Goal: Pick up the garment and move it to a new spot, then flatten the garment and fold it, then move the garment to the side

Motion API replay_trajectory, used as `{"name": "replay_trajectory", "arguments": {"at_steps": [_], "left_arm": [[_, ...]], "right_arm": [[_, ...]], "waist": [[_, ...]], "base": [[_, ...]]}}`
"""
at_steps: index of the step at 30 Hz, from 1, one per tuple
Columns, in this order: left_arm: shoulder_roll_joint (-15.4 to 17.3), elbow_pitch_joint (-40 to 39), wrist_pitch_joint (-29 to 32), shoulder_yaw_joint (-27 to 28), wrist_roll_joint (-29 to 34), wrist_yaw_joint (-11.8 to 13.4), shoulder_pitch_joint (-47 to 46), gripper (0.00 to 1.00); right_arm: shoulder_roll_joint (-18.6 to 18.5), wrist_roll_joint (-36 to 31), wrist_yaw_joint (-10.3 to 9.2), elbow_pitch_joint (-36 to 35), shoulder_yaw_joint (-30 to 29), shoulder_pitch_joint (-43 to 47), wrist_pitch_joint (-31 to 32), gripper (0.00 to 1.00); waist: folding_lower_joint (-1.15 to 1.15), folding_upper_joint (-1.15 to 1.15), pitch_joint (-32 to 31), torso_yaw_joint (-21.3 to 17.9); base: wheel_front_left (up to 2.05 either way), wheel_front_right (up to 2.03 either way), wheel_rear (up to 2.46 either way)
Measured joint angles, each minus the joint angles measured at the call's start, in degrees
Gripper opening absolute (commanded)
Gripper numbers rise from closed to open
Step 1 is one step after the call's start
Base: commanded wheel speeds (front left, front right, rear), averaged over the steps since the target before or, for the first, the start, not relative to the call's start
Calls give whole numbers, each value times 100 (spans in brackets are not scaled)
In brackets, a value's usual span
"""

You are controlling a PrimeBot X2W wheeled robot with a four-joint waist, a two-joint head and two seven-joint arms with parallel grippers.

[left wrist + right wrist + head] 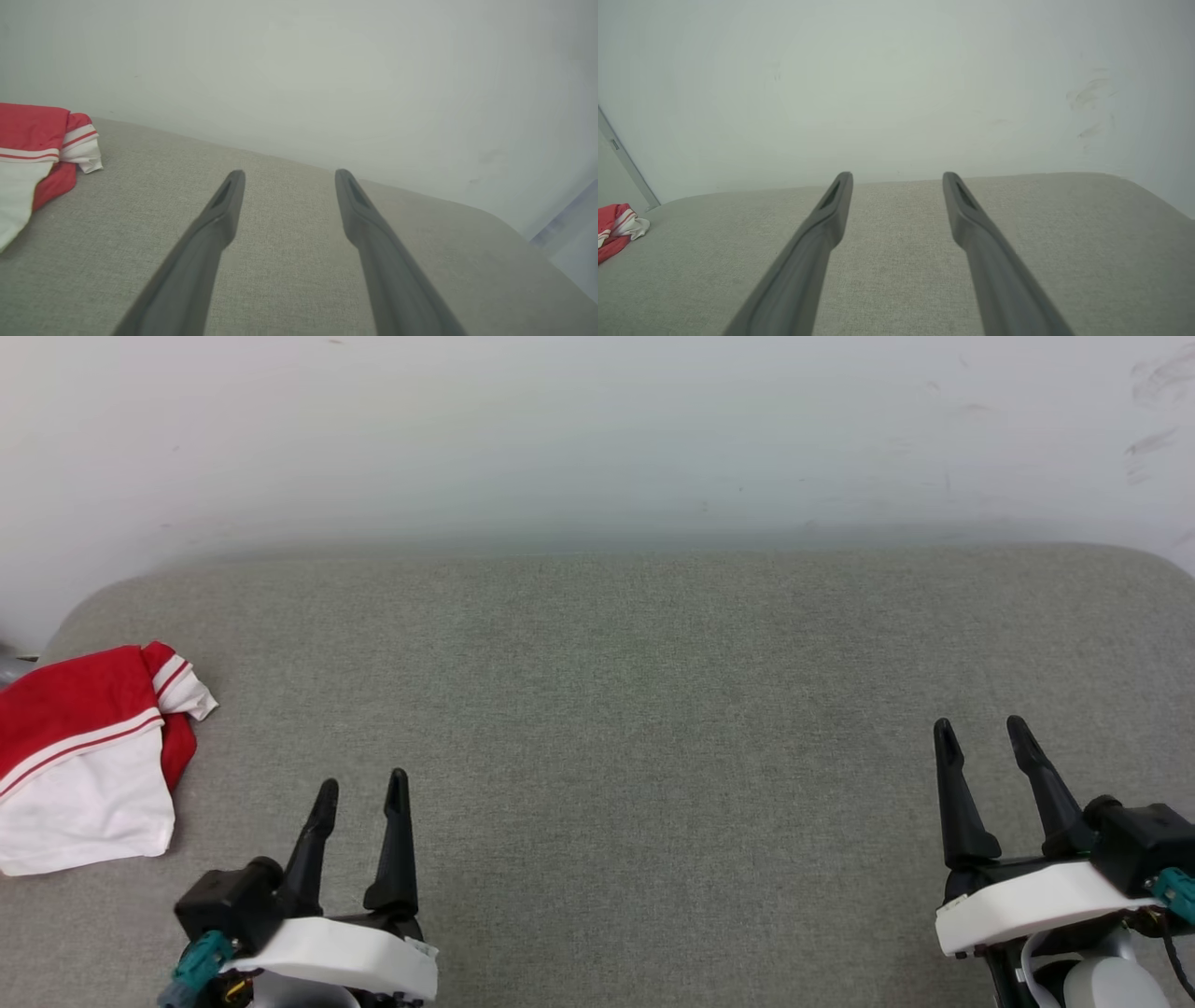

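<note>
Folded garment, red with white striped trim, lies at the left edge of the grey fabric cushion. Left gripper and right gripper hover at the near edge, jaws spread, grasping nothing, both apart from the garment.

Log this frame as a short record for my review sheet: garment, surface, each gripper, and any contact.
garment: red and white shirt, folded flat at the cushion's left edge
surface: grey fabric cushion against a pale wall
left gripper: open, empty, just right of the shirt and apart from it
right gripper: open, empty, at the far right
contact: none between either gripper and the shirt
</note>
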Motion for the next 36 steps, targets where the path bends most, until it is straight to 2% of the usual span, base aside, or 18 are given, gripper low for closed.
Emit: {"name": "replay_trajectory", "arguments": {"at_steps": [12, 15, 18, 23, 32, 36], "left_arm": [[261, 147, -154, -479, 872, 382, 23, 100], [307, 158, -187, -588, 964, 509, 22, 100], [287, 130, -222, -581, 898, 521, 23, 100], [190, 47, -277, -409, 848, 413, 63, 100], [20, 131, -379, 47, 756, -97, 202, 100], [7, 180, -426, 96, 982, -212, 225, 100]], "right_arm": [[0, -792, 0, -37, 20, -3, -152, 100], [0, -843, 0, -49, 44, -4, -192, 100], [0, -702, 0, -55, 37, -4, -223, 100], [0, -389, 0, -20, 43, -2, -280, 100], [0, 310, 0, 188, 130, 2, -396, 100], [0, 130, 0, 311, 127, 2, -426, 100]], "waist": [[0, 0, 15, -13], [0, 0, 17, -14], [0, 0, 17, -14], [-1, 0, 20, -15], [-1, 0, -1, -29], [-1, 0, -9, -40]], "base": [[0, 0, 0], [0, 0, 0], [0, 0, 0], [0, 0, 0], [0, 0, 0], [0, 0, 0]]}}
